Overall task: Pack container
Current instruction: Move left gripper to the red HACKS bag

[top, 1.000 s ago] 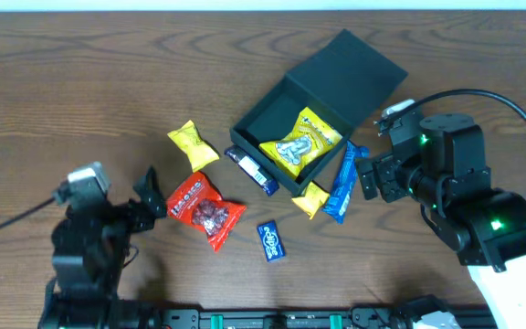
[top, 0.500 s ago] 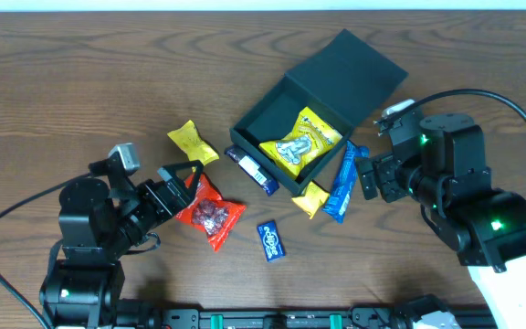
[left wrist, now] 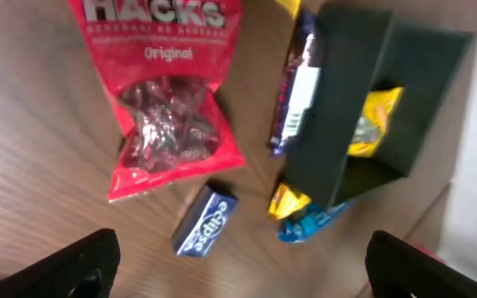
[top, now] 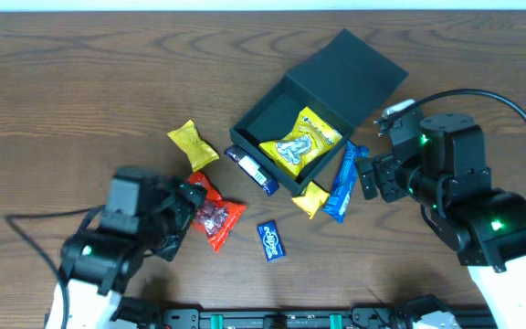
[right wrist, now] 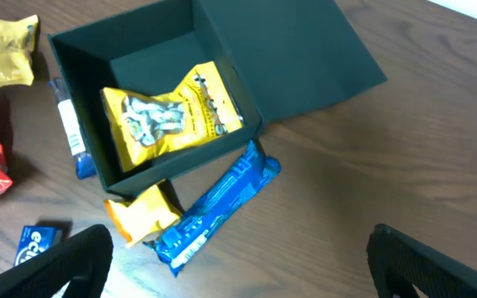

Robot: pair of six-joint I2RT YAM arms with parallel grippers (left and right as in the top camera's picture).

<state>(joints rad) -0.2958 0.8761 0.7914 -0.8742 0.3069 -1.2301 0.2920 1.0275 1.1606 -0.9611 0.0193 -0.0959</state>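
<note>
The container (top: 261, 117) is a dark square box standing open on the wood table, its lid (top: 352, 66) folded back. A yellow snack packet (top: 300, 141) lies inside it. My left gripper (top: 186, 206) hovers open at the left edge of the red Hacks bag (top: 215, 216), holding nothing. In the left wrist view the red bag (left wrist: 169, 108) lies ahead of the wide-apart fingers (left wrist: 79, 263), with the container (left wrist: 344, 108) to the right. My right gripper (top: 369, 177) stands open and empty beside the blue bar (top: 342, 183), right of the container (right wrist: 79, 51).
Loose snacks ring the box. There is a small yellow packet (top: 193, 144), a dark bar (top: 251, 170) against the box's left wall, a blue Eclipse pack (top: 271, 239), and an orange-yellow packet (top: 310, 197) by the front corner. The left arm's cable (top: 35, 239) trails left.
My left arm has swung forward and right, bringing its open gripper up to the red bag. The right arm and all the snacks have stayed where they were.
</note>
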